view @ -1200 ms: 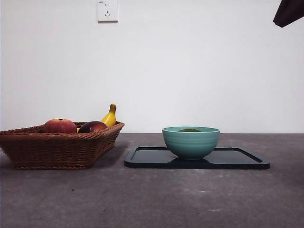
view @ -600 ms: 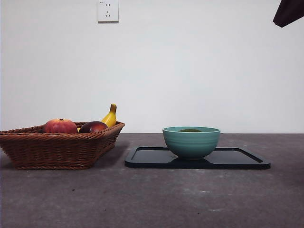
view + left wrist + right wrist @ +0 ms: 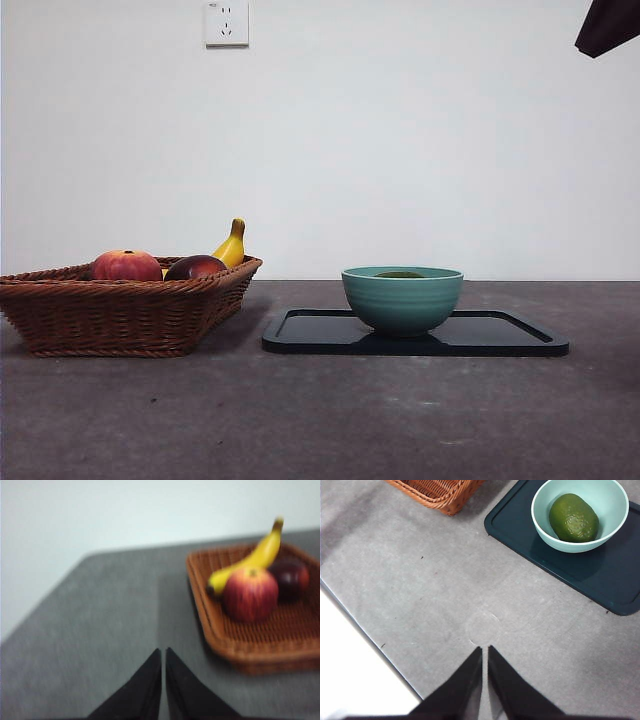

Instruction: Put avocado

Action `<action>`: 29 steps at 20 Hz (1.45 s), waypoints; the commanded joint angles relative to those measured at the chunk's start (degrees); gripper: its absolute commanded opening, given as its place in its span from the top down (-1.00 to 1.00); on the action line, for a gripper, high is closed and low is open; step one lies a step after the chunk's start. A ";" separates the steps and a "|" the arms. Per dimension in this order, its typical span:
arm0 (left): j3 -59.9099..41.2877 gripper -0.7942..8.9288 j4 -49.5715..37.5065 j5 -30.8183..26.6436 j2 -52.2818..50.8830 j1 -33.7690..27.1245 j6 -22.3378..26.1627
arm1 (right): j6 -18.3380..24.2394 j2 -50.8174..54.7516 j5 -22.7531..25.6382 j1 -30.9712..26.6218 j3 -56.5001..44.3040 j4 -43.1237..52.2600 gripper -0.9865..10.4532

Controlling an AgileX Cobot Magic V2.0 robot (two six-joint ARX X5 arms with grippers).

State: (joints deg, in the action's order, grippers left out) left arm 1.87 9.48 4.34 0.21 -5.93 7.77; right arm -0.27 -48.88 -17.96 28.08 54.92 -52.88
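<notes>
The avocado (image 3: 574, 518), dark olive-green and oval, lies inside the teal bowl (image 3: 615, 495); in the front view only its top (image 3: 400, 274) peeks over the bowl's rim (image 3: 402, 297). The bowl stands on a dark tray (image 3: 500, 335) (image 3: 600, 575). My right gripper (image 3: 484, 651) hangs shut above bare table, well away from the tray and holding nothing. My left gripper (image 3: 163, 652) is shut too, empty, over the table beside the wicker basket (image 3: 235, 647). One arm shows only as a black tip (image 3: 608, 25) at the top right corner.
The wicker basket (image 3: 120, 315) at the left holds a red apple (image 3: 127, 265) (image 3: 250, 594), a dark maroon fruit (image 3: 195, 267) (image 3: 292, 577) and a banana (image 3: 232, 245) (image 3: 250, 562). A wall socket (image 3: 226, 22) sits high on the white wall. The table edge (image 3: 365, 635) runs near the right gripper.
</notes>
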 commanded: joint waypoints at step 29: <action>-1.16 0.81 1.27 -0.26 -0.02 -0.15 -1.40 | 0.46 35.21 11.04 -25.88 -33.62 42.16 0.82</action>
State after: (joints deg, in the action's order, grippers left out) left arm 1.87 10.20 4.25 0.27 -5.93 6.66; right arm 1.02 -13.63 -6.98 2.11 21.34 -11.16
